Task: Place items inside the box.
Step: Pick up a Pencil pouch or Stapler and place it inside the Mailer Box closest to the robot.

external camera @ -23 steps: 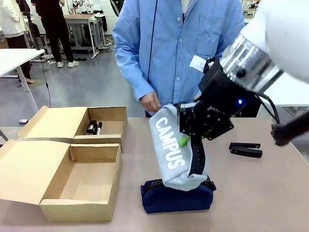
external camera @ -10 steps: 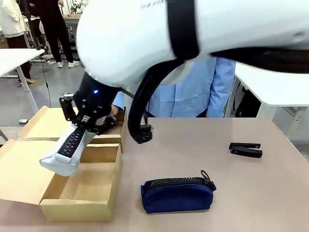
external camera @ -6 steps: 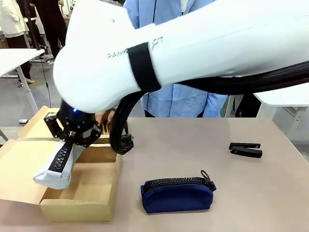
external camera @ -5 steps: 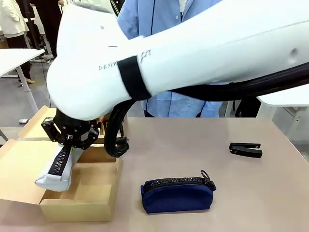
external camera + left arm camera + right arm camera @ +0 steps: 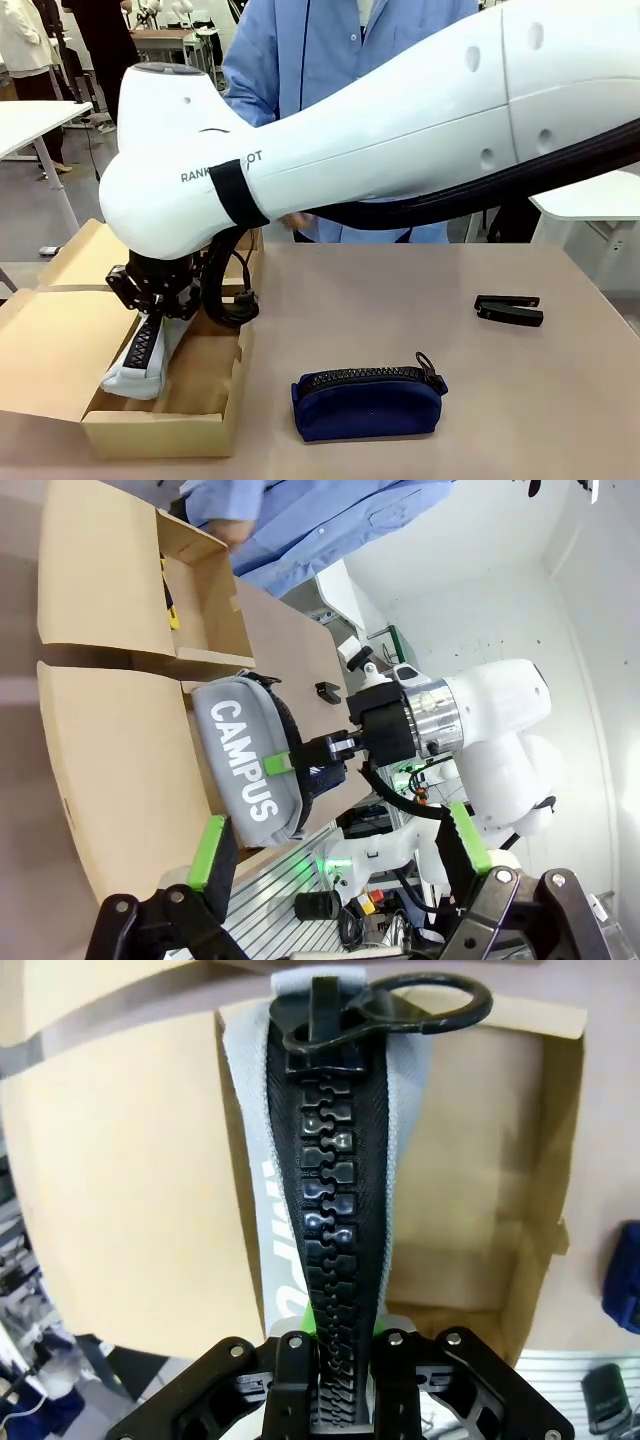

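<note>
Between the right fingers [image 5: 292, 1375], the grey pouch [image 5: 145, 355] reaches into the box [image 5: 160, 435].

"CAMPUS" on grey zip pouch [image 5: 238, 752]; "RANK" on white arm [image 5: 330, 150]

Grey zip pouch [image 5: 245, 765]: pale grey cloth, white "CAMPUS" print, chunky black zip.
Navy zip pouch [image 5: 367, 405]: dark navy, black zip and pull.
Stapler [image 5: 509, 310]: black.
Box [image 5: 160, 437]: plain brown card.
Worktop [image 5: 420, 290]: dull greyish tan.
Right tool [image 5: 340, 1348]: black, green pads.
Left tool [image 5: 337, 842]: black, green pads.
Right arm [image 5: 400, 130]: white, black band.
Person's shirt [image 5: 300, 60]: light blue.
</note>
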{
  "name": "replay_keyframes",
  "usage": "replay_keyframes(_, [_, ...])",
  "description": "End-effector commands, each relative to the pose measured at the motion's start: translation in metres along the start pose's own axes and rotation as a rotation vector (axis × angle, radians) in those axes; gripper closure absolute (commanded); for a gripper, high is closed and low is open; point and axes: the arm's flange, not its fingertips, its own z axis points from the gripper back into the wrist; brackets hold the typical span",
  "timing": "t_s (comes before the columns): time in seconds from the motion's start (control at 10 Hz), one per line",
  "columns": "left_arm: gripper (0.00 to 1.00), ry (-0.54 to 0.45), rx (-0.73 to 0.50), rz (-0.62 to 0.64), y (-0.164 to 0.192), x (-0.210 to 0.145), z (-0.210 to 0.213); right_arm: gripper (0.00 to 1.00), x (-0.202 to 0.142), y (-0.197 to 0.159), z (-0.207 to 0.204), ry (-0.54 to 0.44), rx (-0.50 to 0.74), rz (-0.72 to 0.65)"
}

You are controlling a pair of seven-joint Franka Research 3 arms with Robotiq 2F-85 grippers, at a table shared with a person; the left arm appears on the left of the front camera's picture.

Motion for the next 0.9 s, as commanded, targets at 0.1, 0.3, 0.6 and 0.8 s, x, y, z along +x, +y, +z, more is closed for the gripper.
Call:
replay_keyframes(0.1, [0.0, -0.014, -0.025, -0.021, -0.001, 0.001, 0.0, 0.9, -0.002, 0.012, -0.01, 0.003, -0.046, -0.011])
replay_keyframes(0.3, [0.0, -0.014, -0.025, -0.021, -0.001, 0.001, 0.0, 0.9, -0.004, 0.014, -0.023, 0.022, -0.072, 0.002])
replay_keyframes(0.6, [0.0, -0.014, -0.025, -0.021, -0.001, 0.001, 0.0, 0.9, -0.004, 0.013, -0.033, 0.008, -0.093, 0.002])
replay_keyframes(0.8, [0.0, -0.014, -0.025, -0.021, -0.001, 0.001, 0.0, 0.9, -0.004, 0.011, -0.033, 0.021, -0.087, -0.002])
